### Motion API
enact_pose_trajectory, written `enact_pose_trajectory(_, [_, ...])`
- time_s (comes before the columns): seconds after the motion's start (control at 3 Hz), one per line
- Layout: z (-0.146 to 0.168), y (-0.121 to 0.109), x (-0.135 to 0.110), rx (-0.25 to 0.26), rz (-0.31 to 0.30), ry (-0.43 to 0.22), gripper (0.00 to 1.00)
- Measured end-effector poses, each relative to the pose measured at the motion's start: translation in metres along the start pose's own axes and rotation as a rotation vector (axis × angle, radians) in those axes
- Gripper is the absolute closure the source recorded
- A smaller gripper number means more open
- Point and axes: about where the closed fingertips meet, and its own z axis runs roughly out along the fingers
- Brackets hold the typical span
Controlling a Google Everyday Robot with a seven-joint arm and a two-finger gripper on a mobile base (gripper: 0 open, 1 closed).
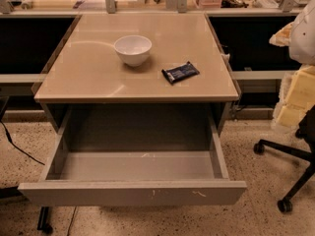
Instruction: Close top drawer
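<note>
Top drawer [133,193] fully out, long axis left-right, front toward camera; gripper in frame at right edge, state untellable.

We're seeing the grey top drawer [133,193] showing white scuffs, a white bowl [133,49] and dark blue packet [180,73] sitting on the tan tabletop [88,77], speckled beige floor [246,161], gripper in view at the right edge.

We are reading no text, number or sign anywhere here. The small dark blue foil packet [180,73] lying on the tan tabletop [88,75] is showing pale markings, but we are not making out any letters. The white scuffs [199,193] on the wide grey metal top drawer [98,193] are forming no characters.
</note>
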Motion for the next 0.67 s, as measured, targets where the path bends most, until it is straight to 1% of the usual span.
enact_pose_trajectory(0.33, [-0.002, 0.003, 0.001, 0.009, 0.001, -0.01, 0.0])
enact_pose_trajectory(0.67, [-0.006, 0.033, 0.013, 0.028, 0.025, -0.063, 0.0])
